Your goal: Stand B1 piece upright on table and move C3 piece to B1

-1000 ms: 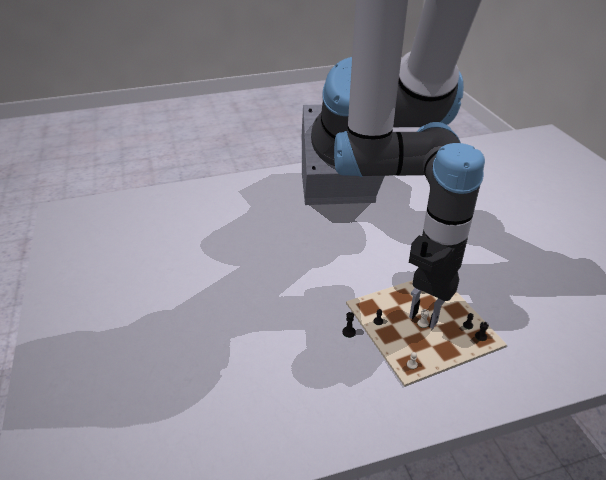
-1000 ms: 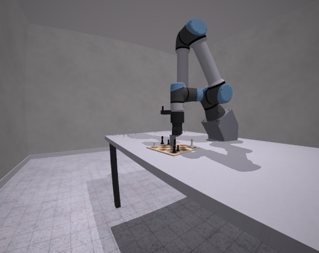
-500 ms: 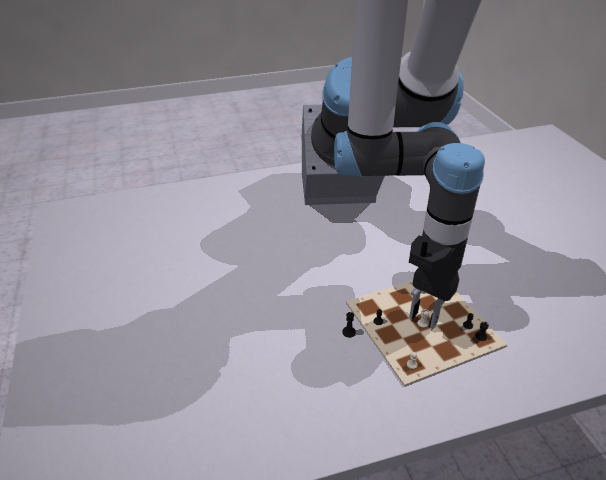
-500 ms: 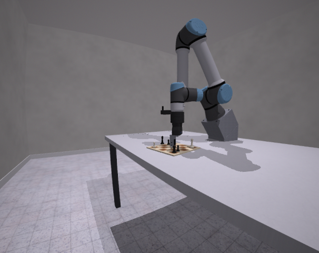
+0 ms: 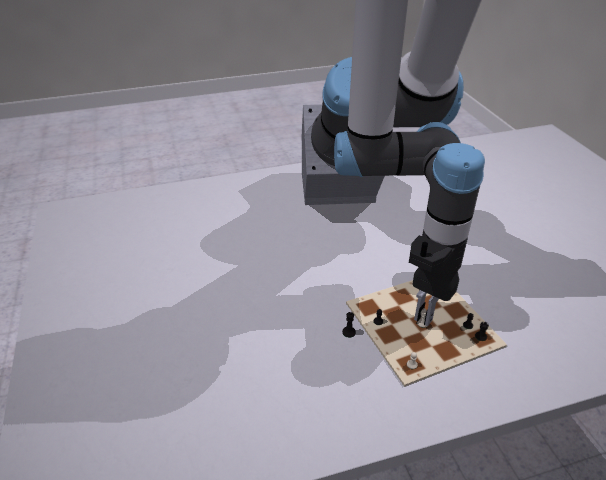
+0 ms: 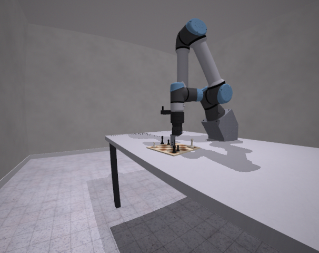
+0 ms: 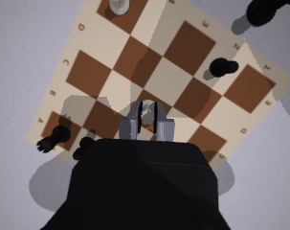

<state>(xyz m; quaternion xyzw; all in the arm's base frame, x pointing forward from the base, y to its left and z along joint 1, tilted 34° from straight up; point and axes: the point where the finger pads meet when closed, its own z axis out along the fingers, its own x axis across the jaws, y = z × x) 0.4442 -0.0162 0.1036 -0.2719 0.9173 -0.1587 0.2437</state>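
Observation:
The small chessboard (image 5: 426,330) lies on the white table's front right part. My gripper (image 5: 426,319) is down over the board's middle and is shut on a small white piece (image 7: 145,113), which shows between the fingertips in the wrist view. The piece's base is hidden by the fingers, so I cannot tell whether it touches its square. A black piece (image 5: 349,325) stands upright on the table just off the board's left edge; it also shows in the wrist view (image 7: 266,11).
A black pawn (image 5: 378,316) stands near the board's left edge. A white pawn (image 5: 412,361) stands at the near corner. Two black pieces (image 5: 467,321) (image 5: 481,331) stand at the right corner. The arm's base (image 5: 339,170) is behind the board.

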